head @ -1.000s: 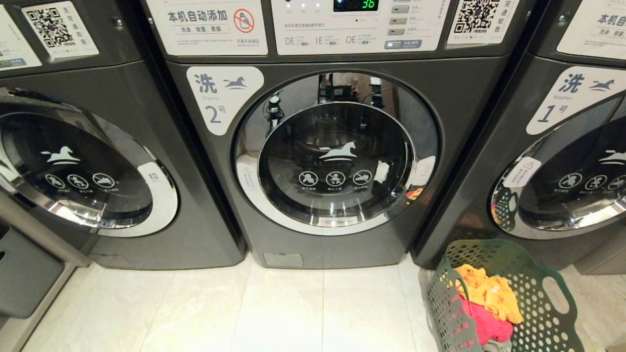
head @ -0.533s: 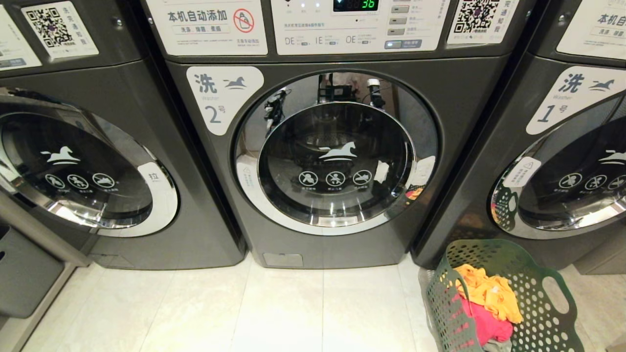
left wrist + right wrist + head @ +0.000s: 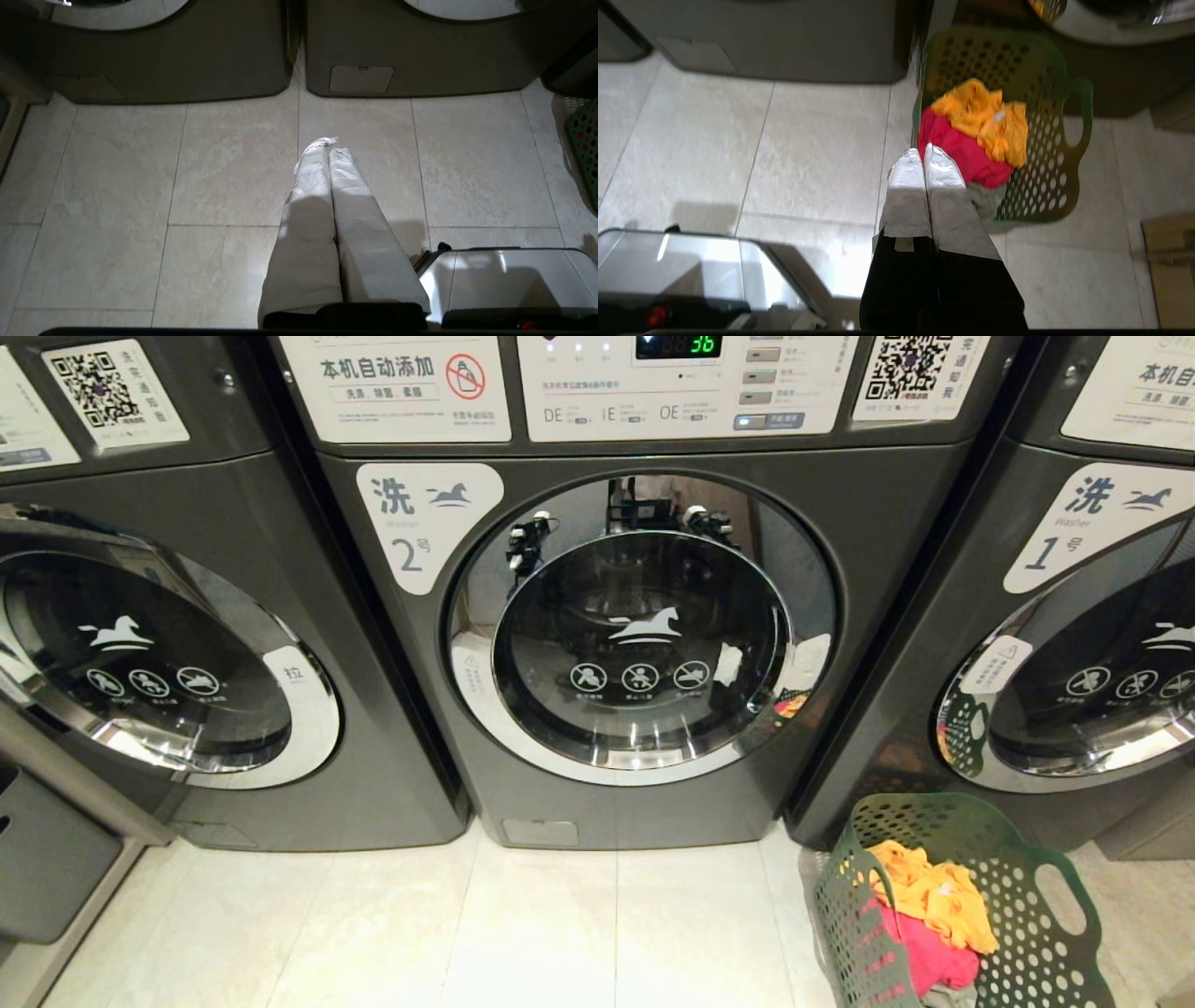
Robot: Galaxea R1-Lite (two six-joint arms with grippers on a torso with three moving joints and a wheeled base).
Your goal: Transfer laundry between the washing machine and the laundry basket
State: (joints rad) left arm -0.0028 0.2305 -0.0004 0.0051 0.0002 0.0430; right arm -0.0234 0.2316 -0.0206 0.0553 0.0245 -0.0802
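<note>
The washing machine (image 3: 878, 523) labelled 2 stands in the middle of the head view, its round glass door (image 3: 644, 635) closed. At the lower right on the floor is the green laundry basket (image 3: 1036, 952), holding orange-yellow laundry (image 3: 934, 896) on top of a pink-red piece (image 3: 920, 961). Neither arm shows directly in the head view. My left gripper (image 3: 328, 144) is shut and empty, hanging over bare tiles in front of the machine's base (image 3: 420, 46). My right gripper (image 3: 923, 151) is shut and empty, just beside the laundry basket (image 3: 1045, 186), near the red garment (image 3: 971, 158) and a grey one (image 3: 987, 200).
The machine labelled 1 (image 3: 1074, 523) stands right behind the basket. A third grey machine (image 3: 280, 569) is on the left, with a grey bin (image 3: 47, 859) at the far left. My silver base (image 3: 504, 280) sits low between the arms. A cardboard box (image 3: 1169, 261) lies to the right of the basket.
The arms' reflections in the chrome door rim have shifted. The machines, the basket and the laundry have stayed where they were.
</note>
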